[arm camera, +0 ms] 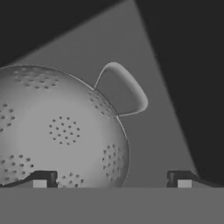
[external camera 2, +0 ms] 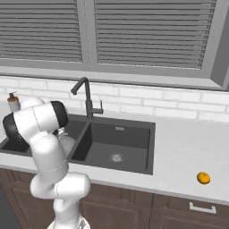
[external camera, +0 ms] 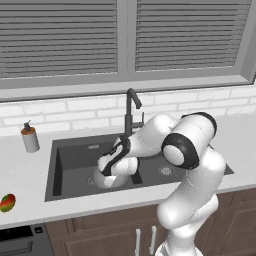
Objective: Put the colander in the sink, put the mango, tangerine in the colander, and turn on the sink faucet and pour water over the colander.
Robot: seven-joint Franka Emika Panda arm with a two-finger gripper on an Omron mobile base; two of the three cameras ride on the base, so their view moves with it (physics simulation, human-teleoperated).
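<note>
Silvery-grey metal is showing in the left basin of the sink (external camera: pixel 75 150) in the left base view, where the colander (external camera: pixel 102 180) is sitting low behind the robot's hand. The gripper (external camera: pixel 111 172) is reaching down into that basin right over the colander, its fingers hidden by the wrist, so their spread cannot be told here. The black sink faucet (external camera: pixel 131 112) is standing behind the divider between the two basins, its spout bending to the right. A grey soap dispenser (external camera: pixel 30 137) is standing on the pale worktop (external camera: pixel 30 200) to the left of the sink, and the mango (external camera: pixel 7 203) is lying at the near left edge of that worktop, well apart from the sink.

In the right base view the arm is covering much of the left basin, and a part of the colander (external camera 2: pixel 67 142) is peeking out beside it. The sink (external camera 2: pixel 134 129) is showing its right basin bare with a round silver drain. The sink faucet (external camera 2: pixel 87 100) is rising behind the divider. The tangerine (external camera 2: pixel 203 178) is resting on the worktop (external camera 2: pixel 188 147) far to the right, near the front edge.

In the hand view the colander (arm camera: pixel 61 131) is lying close beneath the camera, its loop handle pointing up and right. The fingers (arm camera: pixel 41 179) are standing wide apart, holding nothing, one tip over the bowl's wall and the other over the dark basin floor.
</note>
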